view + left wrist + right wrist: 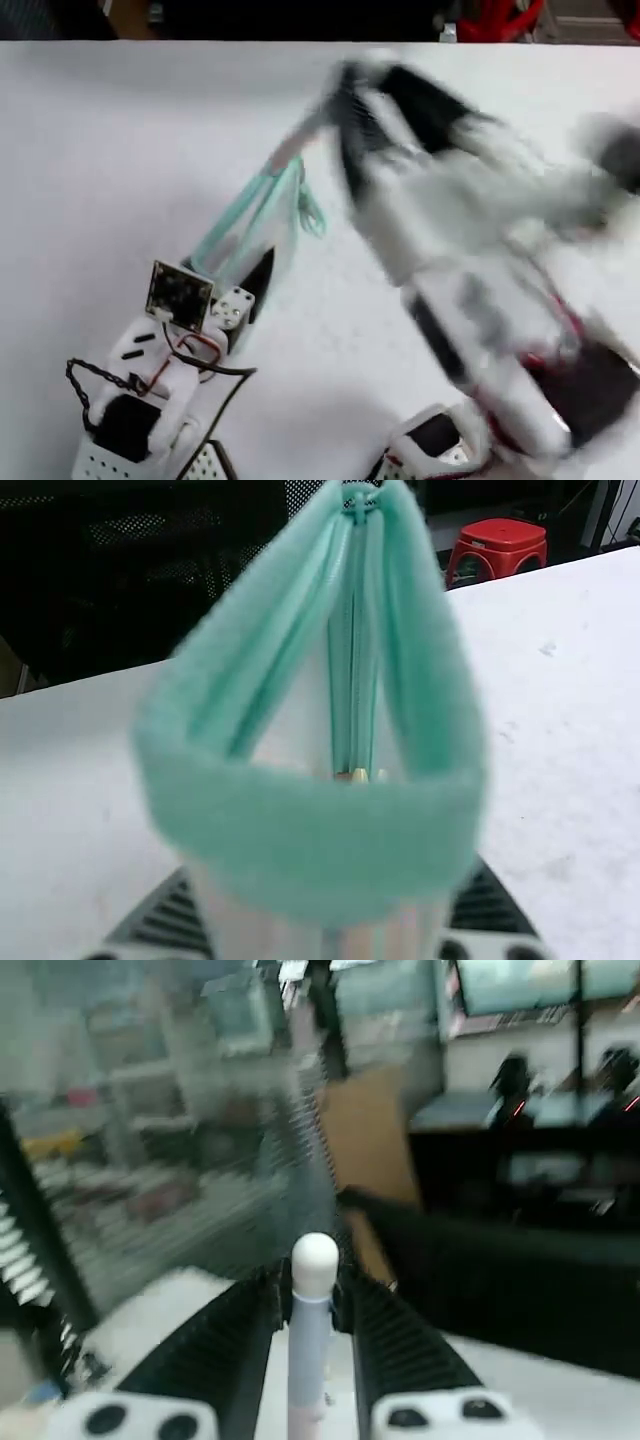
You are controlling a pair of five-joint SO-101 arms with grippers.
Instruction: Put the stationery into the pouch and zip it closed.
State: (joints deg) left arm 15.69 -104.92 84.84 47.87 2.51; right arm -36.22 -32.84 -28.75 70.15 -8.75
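The left gripper (325,935) clamps the soft, floppy pouch (310,850) at one end. The right gripper (312,1305) pinches a light, slick pen (315,1260), seemingly near its white end.

No text or label seems readable on anything.

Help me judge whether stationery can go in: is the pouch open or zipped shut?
Open. The pouch mouth gapes wide in the left wrist view, its teal edges spread well apart.
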